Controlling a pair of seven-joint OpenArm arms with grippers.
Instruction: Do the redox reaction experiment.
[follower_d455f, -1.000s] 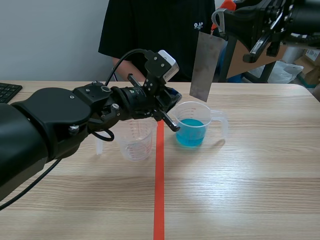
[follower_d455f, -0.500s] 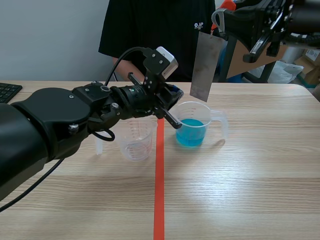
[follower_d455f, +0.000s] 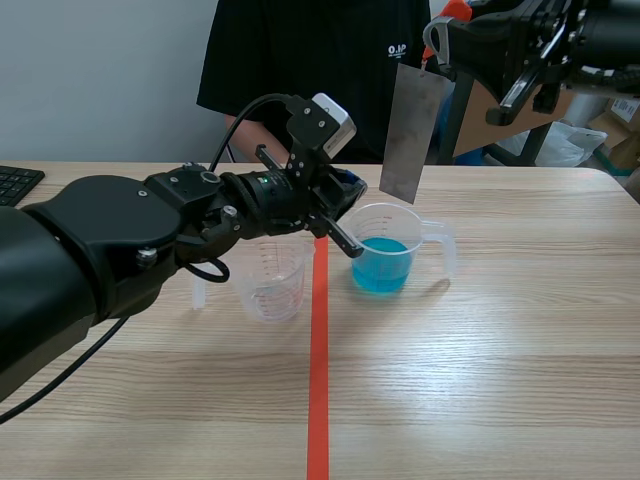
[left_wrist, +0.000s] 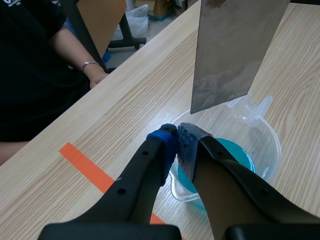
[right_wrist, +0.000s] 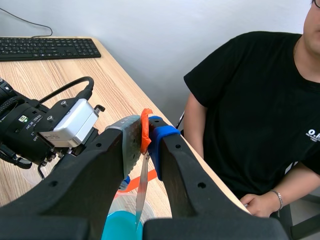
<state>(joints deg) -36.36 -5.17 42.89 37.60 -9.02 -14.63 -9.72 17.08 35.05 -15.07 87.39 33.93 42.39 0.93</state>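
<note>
A grey metal sheet (follower_d455f: 408, 132) hangs upright in the air above a clear beaker of blue liquid (follower_d455f: 383, 262). My right gripper (follower_d455f: 440, 62), raised at the top right, is shut on the orange piece that the sheet hangs from (right_wrist: 144, 137); the sheet's lower edge points down at the blue liquid (right_wrist: 121, 225). My left gripper (follower_d455f: 342, 212) is shut on nothing, its fingertips over the near rim of that beaker (left_wrist: 235, 150), with the sheet (left_wrist: 232, 52) just ahead of it. An empty clear measuring cup (follower_d455f: 271, 276) stands left of the orange-red line, partly behind my left arm.
A person in a black shirt (follower_d455f: 310, 70) sits across the table with a hand (left_wrist: 95, 75) resting at the far edge. A black keyboard (follower_d455f: 15, 182) lies at the far left; it also shows as the keyboard (right_wrist: 47, 47) in the right wrist view.
My left gripper has risen slightly near the beaker's rim. The sheet and the right arm have held still.
</note>
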